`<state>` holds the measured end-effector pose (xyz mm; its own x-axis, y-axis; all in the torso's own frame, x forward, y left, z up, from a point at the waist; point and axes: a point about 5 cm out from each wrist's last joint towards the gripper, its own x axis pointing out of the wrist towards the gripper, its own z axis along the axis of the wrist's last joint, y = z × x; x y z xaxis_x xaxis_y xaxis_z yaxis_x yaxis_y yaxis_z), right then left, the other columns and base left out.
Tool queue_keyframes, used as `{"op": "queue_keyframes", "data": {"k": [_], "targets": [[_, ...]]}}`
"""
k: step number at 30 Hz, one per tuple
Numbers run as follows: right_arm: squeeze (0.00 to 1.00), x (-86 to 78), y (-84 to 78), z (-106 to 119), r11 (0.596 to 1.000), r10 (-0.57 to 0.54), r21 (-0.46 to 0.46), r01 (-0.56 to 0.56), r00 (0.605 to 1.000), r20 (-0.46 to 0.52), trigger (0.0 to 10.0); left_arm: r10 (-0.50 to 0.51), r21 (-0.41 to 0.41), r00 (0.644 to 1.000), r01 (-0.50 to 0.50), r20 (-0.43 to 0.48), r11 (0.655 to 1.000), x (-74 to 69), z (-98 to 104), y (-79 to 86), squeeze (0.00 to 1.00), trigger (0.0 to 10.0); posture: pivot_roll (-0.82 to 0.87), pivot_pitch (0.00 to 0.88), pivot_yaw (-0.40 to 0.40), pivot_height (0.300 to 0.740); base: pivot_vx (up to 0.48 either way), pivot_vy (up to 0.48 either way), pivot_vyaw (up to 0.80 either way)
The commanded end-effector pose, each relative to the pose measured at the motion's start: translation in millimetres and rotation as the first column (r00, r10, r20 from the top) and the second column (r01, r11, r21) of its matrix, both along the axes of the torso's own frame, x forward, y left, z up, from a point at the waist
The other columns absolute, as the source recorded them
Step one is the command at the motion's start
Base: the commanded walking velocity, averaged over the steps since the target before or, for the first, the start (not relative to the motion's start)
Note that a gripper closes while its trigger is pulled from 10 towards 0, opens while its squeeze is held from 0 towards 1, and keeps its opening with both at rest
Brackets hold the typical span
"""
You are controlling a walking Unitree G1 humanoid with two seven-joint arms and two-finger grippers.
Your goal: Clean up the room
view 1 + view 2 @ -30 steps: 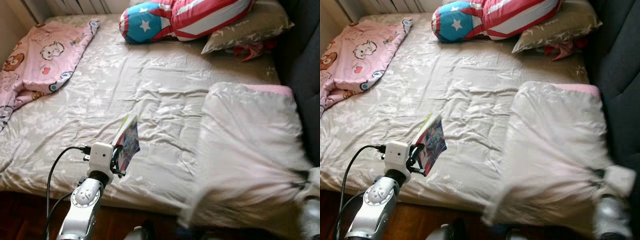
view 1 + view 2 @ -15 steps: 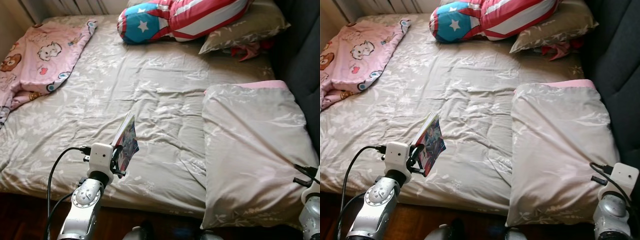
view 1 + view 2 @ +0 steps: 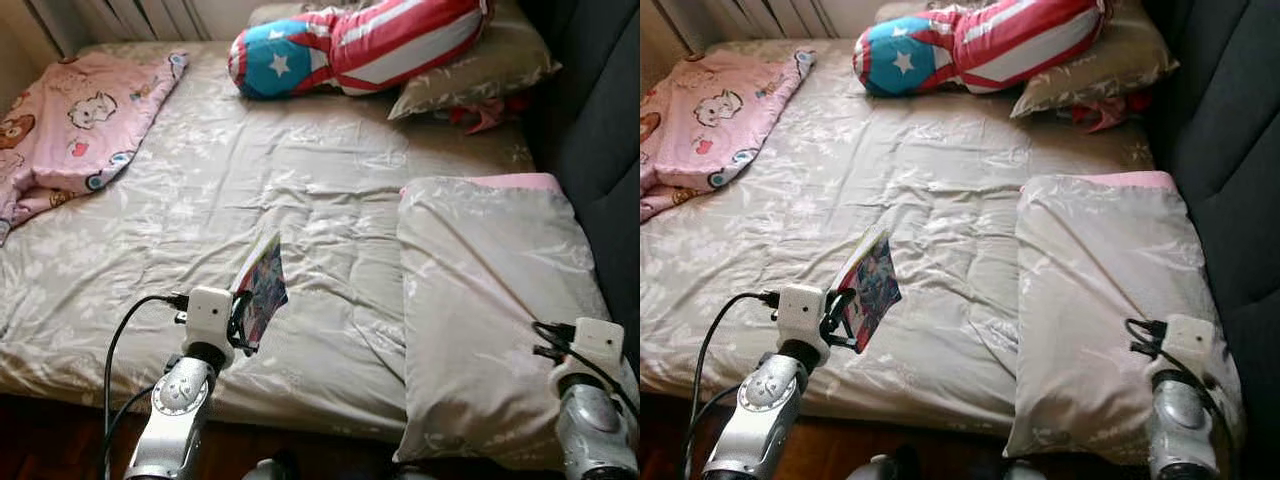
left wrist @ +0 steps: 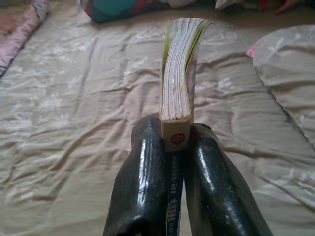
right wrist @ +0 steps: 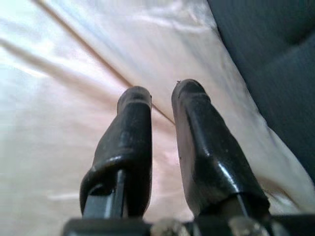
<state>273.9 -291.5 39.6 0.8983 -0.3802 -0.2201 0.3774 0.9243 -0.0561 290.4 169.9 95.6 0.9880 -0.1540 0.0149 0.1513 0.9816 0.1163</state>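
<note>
the left claw (image 4: pixel 175 147) grips a book (image 3: pixel 262 287) above the bed (image 3: pixel 200 190), not yet put away, while the right claw (image 5: pixel 161 103), slightly parted and empty, hovers over the pillow (image 3: pixel 490 290) lying there.

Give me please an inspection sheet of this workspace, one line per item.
Surface: bed, wrinkled grey flowered cover.
Job's things: book held upright over the bed; grey pillow lying flat at the bed's right edge.
Clutter: pink blanket crumpled far left; striped cushion on another pillow; red cloth beside it.
Grippers: left gripper shut on book; right gripper slightly open above the pillow.
Cables: black cable looping from the left wrist.
Surroundings: dark headboard on the right.
</note>
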Motion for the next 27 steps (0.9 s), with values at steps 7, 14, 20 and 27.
{"op": "queue_keyframes", "data": {"k": [7,14,20,27], "targets": [[0.00,-8.1,56.8,-2,0.978,0.153,0.115,-0.173,0.974,0.165,10.0,-0.003,-0.096,0.999,0.006,0.035,0.995,3.5,9,-6.3,0.00,10.0,-0.07,0.136,0.020,0.740,0.000,0.000,0.00],[0.00,-7.1,89.0,7,0.962,0.178,0.160,-0.222,0.953,0.247,10.0,0.066,-0.610,0.994,-0.107,-0.089,0.785,18.3,10,-2.9,0.00,10.0,-0.08,0.128,-0.002,0.740,0.000,0.000,0.00],[0.00,-11.3,95.7,11,0.955,0.208,0.157,-0.253,0.944,0.254,10.0,0.082,-0.693,0.988,-0.151,-0.132,0.705,17.5,1,1.8,0.00,10.0,-0.09,0.131,-0.021,0.740,0.000,0.000,0.00],[0.00,-13.2,97.0,11,0.955,0.218,0.146,-0.257,0.946,0.238,10.0,0.021,-0.740,0.987,-0.134,-0.160,0.659,15.7,-4,-1.6,0.00,10.0,-0.09,0.135,-0.029,0.740,0.000,0.000,0.00]]}}
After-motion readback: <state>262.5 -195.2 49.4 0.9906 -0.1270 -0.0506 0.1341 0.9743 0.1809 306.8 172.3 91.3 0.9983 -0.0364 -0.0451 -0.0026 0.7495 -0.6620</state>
